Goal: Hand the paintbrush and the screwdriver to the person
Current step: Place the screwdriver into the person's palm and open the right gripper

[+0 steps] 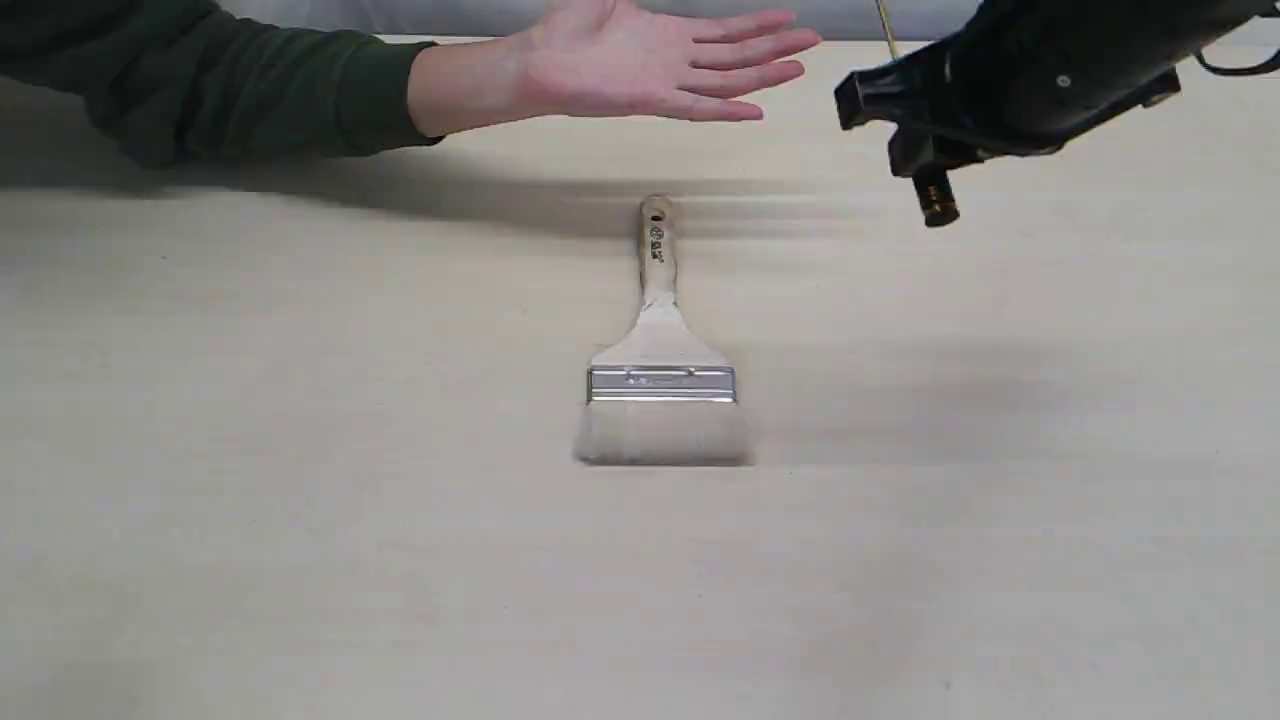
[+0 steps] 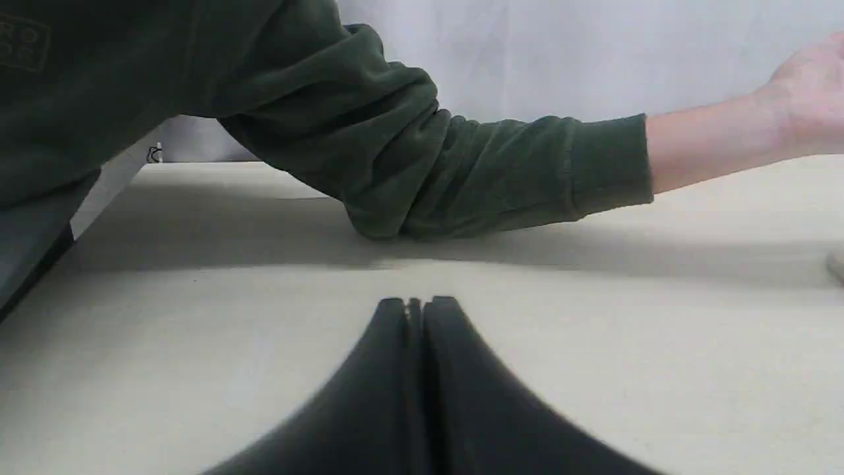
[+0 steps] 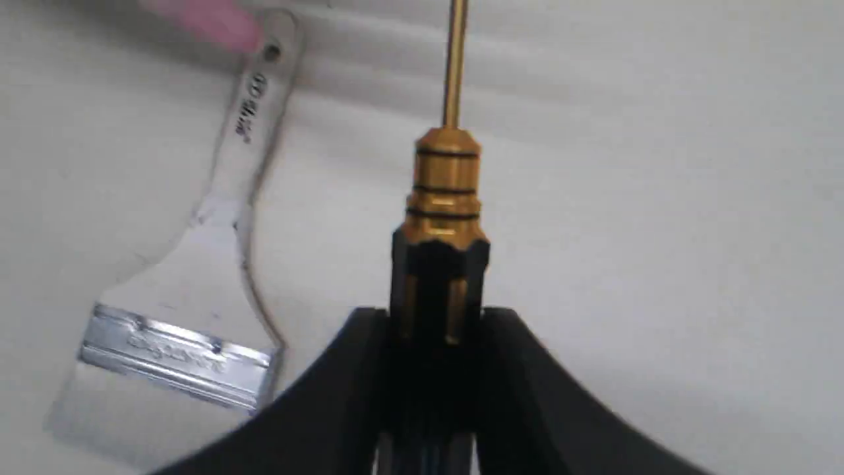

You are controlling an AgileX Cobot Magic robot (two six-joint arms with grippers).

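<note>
The paintbrush (image 1: pixel 660 340) lies flat mid-table, bristles toward the near edge and handle pointing at the person. The person's open hand (image 1: pixel 640 60) hovers palm up above the far side of the table, left of my right gripper (image 1: pixel 905 120). That gripper hangs in the air at the upper right, shut on the screwdriver (image 1: pixel 935 200). The right wrist view shows the screwdriver (image 3: pixel 443 198) clamped by its black handle in the right gripper (image 3: pixel 435 316), with the paintbrush (image 3: pixel 217 218) below it. My left gripper (image 2: pixel 415 303) is shut and empty, in the air over the table, near the green sleeve (image 2: pixel 461 171).
The pale table (image 1: pixel 300 500) spreads bare on both sides of the brush. The person's sleeved forearm (image 1: pixel 230 90) rests across the far left. A white wall stands behind the table's far edge.
</note>
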